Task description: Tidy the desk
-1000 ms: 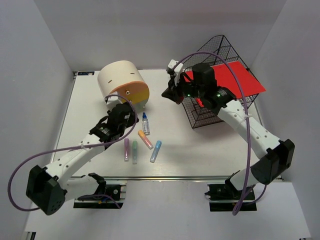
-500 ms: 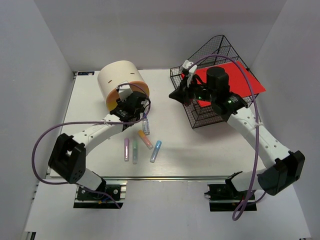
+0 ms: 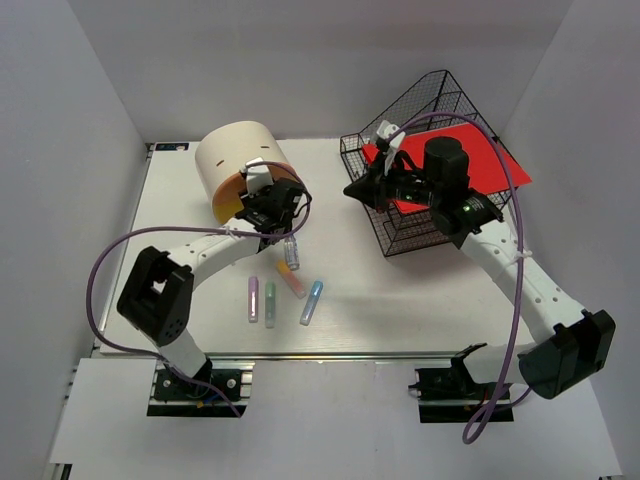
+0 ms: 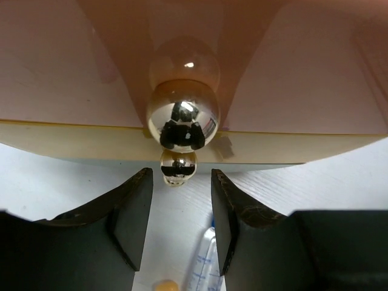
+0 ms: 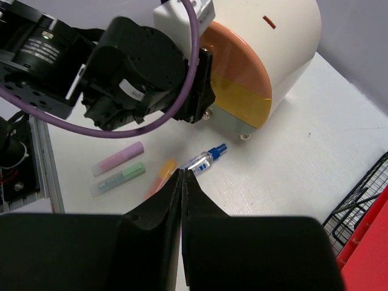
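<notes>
Two-finger left gripper (image 4: 180,182): jaws moderately apart, shiny round metal knob (image 4: 182,124) just ahead, nothing held.
Right gripper (image 5: 182,176): pressed fully together, empty, upper centre overhead.
Large flat white desk (image 3: 400,290): fills centre of overhead view.

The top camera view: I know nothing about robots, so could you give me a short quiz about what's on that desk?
1. True or false: the right pincer is wide open.
2. The left pincer is lined up with: A) the shiny knob on the round drawer box; B) a coffee mug; C) a stapler.
3. How many coloured markers lie on the desk?
Key: 1 false, it is shut and empty. 2 A. 3 four: pink, green, orange, blue.
</notes>
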Tool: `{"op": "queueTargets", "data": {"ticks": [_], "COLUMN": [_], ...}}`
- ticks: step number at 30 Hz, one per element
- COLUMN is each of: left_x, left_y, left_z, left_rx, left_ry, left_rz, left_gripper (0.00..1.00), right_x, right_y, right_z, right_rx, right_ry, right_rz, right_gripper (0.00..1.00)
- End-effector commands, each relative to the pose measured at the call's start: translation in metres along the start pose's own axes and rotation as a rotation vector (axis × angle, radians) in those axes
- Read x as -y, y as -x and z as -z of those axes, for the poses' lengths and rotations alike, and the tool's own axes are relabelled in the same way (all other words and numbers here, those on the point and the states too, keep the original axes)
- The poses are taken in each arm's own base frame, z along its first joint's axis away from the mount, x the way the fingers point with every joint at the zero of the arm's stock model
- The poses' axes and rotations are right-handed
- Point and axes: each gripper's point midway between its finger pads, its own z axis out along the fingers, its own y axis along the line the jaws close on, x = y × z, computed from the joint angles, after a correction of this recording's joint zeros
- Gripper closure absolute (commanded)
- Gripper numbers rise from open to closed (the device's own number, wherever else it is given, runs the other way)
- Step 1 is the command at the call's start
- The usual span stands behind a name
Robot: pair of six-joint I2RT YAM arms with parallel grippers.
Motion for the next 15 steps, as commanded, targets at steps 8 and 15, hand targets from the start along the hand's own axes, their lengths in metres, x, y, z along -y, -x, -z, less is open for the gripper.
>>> {"op": "queueTargets", "data": {"ticks": [8, 15], "left_x": [0.0, 0.004], "left_y": [0.022, 0.028], "left_z": [-0.007, -0.012], "left_rx": [0.092, 0.11], "left_ry": [0.061, 0.082], "left_rz": [0.012, -0.011], "left_gripper": [0.47, 0.57], "right_x": [-0.002, 0.002], "right_y": [0.017, 0.014], "right_z": [0.012, 0.013], "right_rx": [0.067, 0.067], "right_ry": [0.001, -0.006], "right_rz": [0.041, 0.041], "right_gripper": [0.97, 0.96]}}
